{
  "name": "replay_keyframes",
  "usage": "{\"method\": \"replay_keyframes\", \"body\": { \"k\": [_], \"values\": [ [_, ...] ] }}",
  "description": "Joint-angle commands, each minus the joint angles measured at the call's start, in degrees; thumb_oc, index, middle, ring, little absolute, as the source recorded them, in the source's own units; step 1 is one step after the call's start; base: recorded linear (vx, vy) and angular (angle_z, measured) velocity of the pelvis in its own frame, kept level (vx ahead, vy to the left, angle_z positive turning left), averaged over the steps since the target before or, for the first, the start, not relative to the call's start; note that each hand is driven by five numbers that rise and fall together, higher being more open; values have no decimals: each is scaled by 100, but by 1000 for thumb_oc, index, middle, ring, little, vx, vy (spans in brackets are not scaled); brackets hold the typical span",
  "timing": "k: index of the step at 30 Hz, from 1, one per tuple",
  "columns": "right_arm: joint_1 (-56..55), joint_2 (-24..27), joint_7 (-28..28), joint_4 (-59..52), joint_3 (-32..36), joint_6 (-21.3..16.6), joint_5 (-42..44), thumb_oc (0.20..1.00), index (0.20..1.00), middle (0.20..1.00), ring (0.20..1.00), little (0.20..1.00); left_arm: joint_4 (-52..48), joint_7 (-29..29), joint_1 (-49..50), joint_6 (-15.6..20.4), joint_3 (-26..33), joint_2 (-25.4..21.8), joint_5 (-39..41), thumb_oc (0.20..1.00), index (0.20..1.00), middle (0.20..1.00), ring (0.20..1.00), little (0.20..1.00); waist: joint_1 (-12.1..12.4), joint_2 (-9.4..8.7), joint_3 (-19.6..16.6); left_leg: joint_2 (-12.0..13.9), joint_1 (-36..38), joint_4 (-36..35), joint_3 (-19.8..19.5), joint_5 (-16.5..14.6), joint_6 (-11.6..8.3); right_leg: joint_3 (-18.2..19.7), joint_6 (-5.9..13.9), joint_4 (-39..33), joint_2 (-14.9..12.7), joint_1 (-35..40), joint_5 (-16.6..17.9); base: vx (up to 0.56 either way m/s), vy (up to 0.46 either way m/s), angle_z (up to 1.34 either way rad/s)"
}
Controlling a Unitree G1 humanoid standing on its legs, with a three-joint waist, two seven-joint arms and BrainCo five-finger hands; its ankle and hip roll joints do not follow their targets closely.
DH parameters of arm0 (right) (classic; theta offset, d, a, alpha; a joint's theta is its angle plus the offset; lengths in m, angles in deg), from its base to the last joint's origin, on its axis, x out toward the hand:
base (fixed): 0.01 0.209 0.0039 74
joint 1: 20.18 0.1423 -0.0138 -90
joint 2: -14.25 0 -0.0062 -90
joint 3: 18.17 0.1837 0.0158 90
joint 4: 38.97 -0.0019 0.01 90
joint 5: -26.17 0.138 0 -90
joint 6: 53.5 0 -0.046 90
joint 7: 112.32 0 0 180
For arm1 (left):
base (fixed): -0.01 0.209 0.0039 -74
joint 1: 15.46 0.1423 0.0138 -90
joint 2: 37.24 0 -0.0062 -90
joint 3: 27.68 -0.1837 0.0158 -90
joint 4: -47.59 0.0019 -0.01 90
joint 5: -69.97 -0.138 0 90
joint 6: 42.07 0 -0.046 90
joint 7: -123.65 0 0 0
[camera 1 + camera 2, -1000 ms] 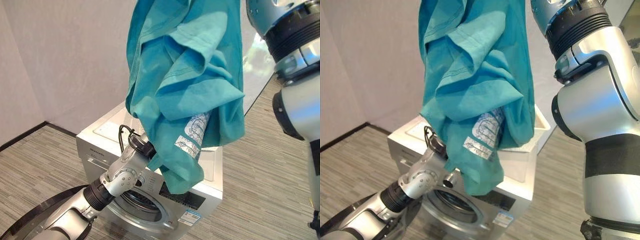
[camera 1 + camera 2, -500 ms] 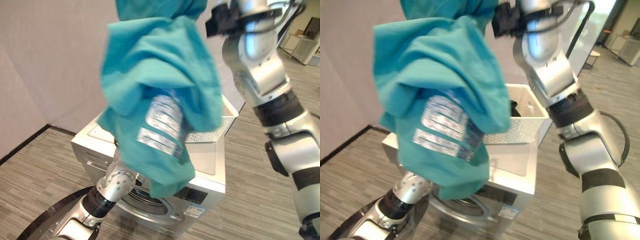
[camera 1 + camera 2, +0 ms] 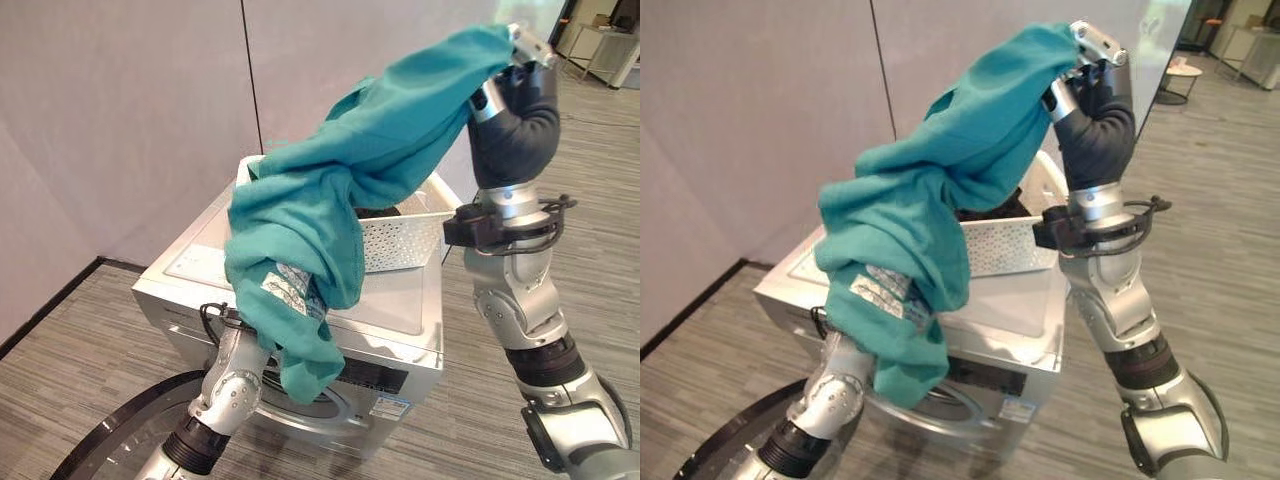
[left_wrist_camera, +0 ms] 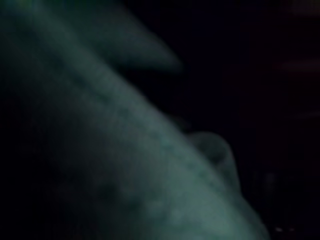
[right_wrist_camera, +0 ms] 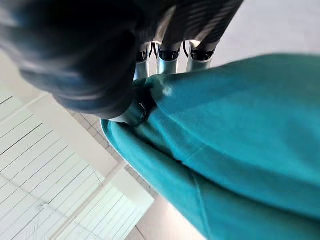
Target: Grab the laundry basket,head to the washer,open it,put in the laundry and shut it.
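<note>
My right hand (image 3: 515, 75) has its fingers clamped on the soft, floppy teal shirt (image 3: 330, 210), which droops over my hidden left hand.

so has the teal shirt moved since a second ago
Yes. The shirt, held up by the right hand, has swung away from the camera, towards the basket on the washer.

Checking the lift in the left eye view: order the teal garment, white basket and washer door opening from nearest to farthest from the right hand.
1. Teal garment: gripped in the raised right hand.
2. White basket: below, atop the washer.
3. Washer door opening: lowest, on the front.
</note>
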Motion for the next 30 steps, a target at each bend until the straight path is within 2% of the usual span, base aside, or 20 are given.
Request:
{"method": "replay_keyframes", "body": {
  "k": [1, 5, 10, 13, 14, 16, 20, 21, 22, 23, 25, 30],
  "values": [
    [435, -346, -229, 113, 63, -96, 550, 200, 200, 200, 200, 200, -52, 76, -358, -22, -79, -158, -318, 1000, 1000, 1000, 1000, 1000, -6, -588, -394, -398, -89, -271, 2, 188, 141, 234, 677, -1992, -174, 924, 1366, -2, 4, -8],
    [320, -501, -415, 40, -147, -4, 825, 200, 200, 200, 200, 200, 8, 84, -527, -70, -170, -109, -337, 1000, 1000, 1000, 1000, 1000, -26, -592, -400, -387, -82, -271, 42, 192, 137, 259, 677, -1994, -166, 909, 1374, -10, 0, -10],
    [-360, -741, -788, -246, -484, 217, 1252, 200, 200, 200, 200, 200, -40, 167, -752, -92, -205, -72, -347, 1000, 1000, 1000, 1000, 1000, -59, -622, -402, -369, -83, -271, 82, 202, 136, 285, 682, -1986, -151, 885, 1390, -4, -2, -5],
    [-695, -677, -985, -458, -582, 377, 1378, 200, 200, 200, 200, 200, -149, 128, -782, -121, -137, -99, -275, 1000, 1000, 1000, 1000, 1000, -87, -624, -386, -363, -88, -271, 99, 208, 136, 297, 682, -1982, -147, 867, 1390, 0, 0, 0],
    [-1232, -596, -1219, -682, -600, 516, 1424, 200, 200, 200, 200, 200, -298, 46, -664, -132, -27, -67, -220, 1000, 1000, 1000, 1000, 1000, -113, -630, -387, -359, -78, -271, 126, 202, 136, 315, 684, -1979, -140, 868, 1382, 0, 0, 0],
    [-1897, -628, -1294, -723, -440, 576, 1498, 200, 200, 200, 200, 200, -460, -40, -508, -136, 115, -21, -191, 1000, 1000, 1000, 1000, 1000, -150, -631, -380, -354, -66, -271, 133, 187, 144, 317, 679, -1966, -141, 872, 1368, 0, 0, 0],
    [-2347, -605, -1486, -733, -449, 716, 1602, 200, 200, 200, 200, 200, -525, -59, -390, -109, 182, 6, -241, 1000, 1000, 1000, 1000, 1000, -171, -636, -369, -358, -62, -271, 118, 187, 148, 314, 672, -1955, -145, 886, 1361, 0, 0, 0],
    [-2270, -153, -1793, -860, -565, 837, 1476, 200, 200, 200, 200, 200, -486, -200, -401, -138, 100, -15, -256, 1000, 1000, 1000, 1000, 1000, -169, -632, -350, -372, -56, -271, 102, 189, 144, 292, 672, -1943, -163, 908, 1345, 0, 0, 0],
    [-2138, 32, -1811, -857, -613, 816, 1447, 200, 200, 200, 200, 200, -399, -288, -450, -169, -7, -36, -145, 555, 555, 555, 555, 555, -174, -617, -342, -375, -58, -271, 105, 188, 142, 276, 680, -1942, -173, 901, 1350, -14, 27, 3],
    [-2160, -74, -1719, -769, -613, 740, 1432, 216, 216, 216, 216, 216, -355, -357, -441, -174, -86, 46, -16, 200, 200, 200, 200, 200, -193, -595, -333, -380, -60, -271, 123, 186, 146, 278, 689, -1942, -177, 886, 1358, 0, 0, 0],
    [-2194, -148, -1742, -774, -603, 731, 1402, 1000, 1000, 1000, 1000, 1000, -321, -374, -384, -186, -95, 88, 8, 200, 200, 200, 200, 200, -201, -583, -327, -385, -60, -271, 130, 183, 154, 297, 694, -1940, -179, 867, 1367, 0, 0, 0],
    [-2485, -269, -1873, -868, -409, 638, 1523, 1000, 1000, 1000, 1000, 1000, -472, -494, -240, -189, -29, 120, 109, 200, 200, 200, 200, 200, -217, -575, -284, -389, -69, -271, 134, 177, 171, 310, 710, -1922, -194, 843, 1374, 0, 0, 0]
  ]
}}
